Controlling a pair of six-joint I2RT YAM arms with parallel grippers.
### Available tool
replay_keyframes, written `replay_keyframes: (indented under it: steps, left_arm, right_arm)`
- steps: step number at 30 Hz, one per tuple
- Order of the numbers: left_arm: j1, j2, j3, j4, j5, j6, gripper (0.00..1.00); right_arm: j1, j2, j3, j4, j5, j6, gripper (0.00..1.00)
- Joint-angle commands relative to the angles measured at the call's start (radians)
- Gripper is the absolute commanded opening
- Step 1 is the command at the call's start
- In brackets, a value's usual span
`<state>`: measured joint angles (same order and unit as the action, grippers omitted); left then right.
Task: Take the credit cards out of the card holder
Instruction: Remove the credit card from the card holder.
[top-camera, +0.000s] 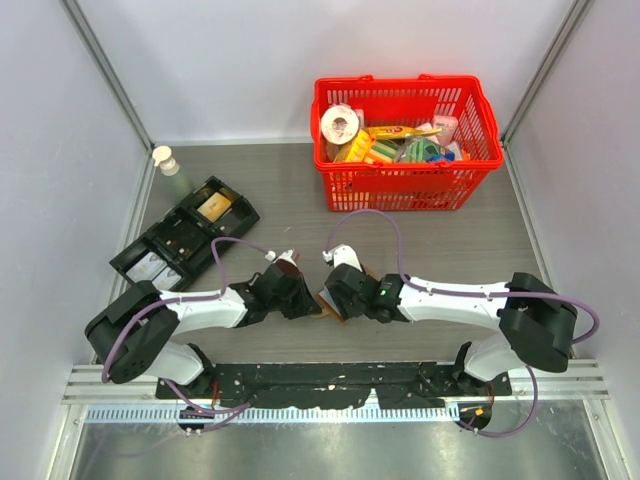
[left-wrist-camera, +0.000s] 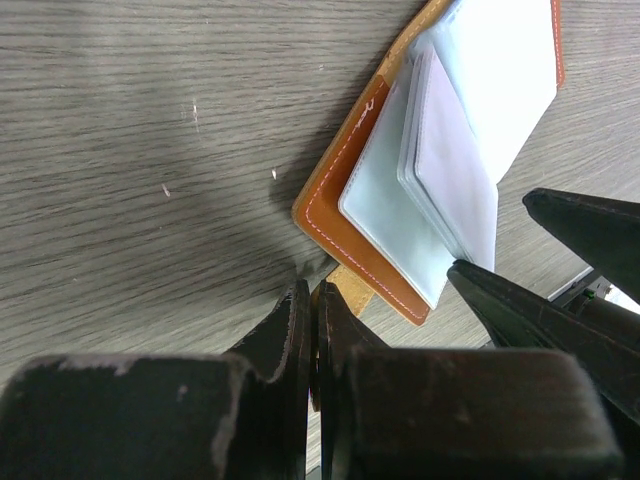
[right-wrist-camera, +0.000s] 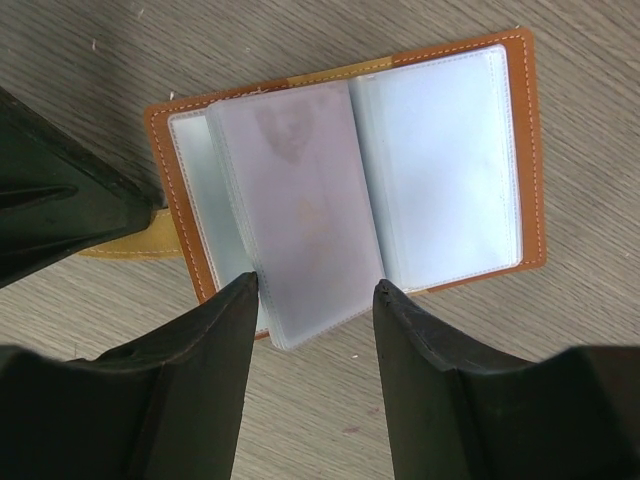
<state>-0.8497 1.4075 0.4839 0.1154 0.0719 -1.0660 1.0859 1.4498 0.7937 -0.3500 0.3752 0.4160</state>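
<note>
Leather card holder lies open, left tool pinching its tab, right tool wide astride frosted sleeves.

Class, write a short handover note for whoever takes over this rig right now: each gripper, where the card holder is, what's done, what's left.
Left gripper: shut on the closing tab of the card holder, which lies open on the table.
Right gripper: open, fingers either side of the raised clear sleeves, not clamped.
Done: holder opened.
Left: pull the cards; one shows faintly through a sleeve, none seen outside.
</note>
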Motion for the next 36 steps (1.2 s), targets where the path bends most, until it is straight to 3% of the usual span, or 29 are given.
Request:
replay_keyframes:
  steps: [1, 13, 24, 30, 36]
  left_arm:
    - [-0.008, -0.002, -0.027, -0.074, -0.011, 0.031, 0.00]
    - [-0.008, 0.008, -0.028, -0.074, -0.009, 0.038, 0.00]
    - [-0.008, 0.013, -0.030, -0.075, -0.007, 0.040, 0.00]
    - [-0.008, 0.007, -0.025, -0.074, -0.007, 0.040, 0.00]
    - [-0.008, 0.004, -0.030, -0.074, -0.006, 0.037, 0.00]
  right_arm:
    - [-0.017, -0.049, 0.035, -0.018, 0.005, -0.008, 0.54]
    - [-0.018, -0.052, 0.068, -0.067, -0.016, -0.036, 0.65]
    - [-0.061, -0.079, 0.064, -0.122, -0.071, -0.071, 0.67]
    - [-0.060, -0.023, 0.061, -0.022, -0.160, -0.075, 0.68]
    - [-0.052, 0.038, 0.073, 0.026, -0.144, -0.094, 0.70]
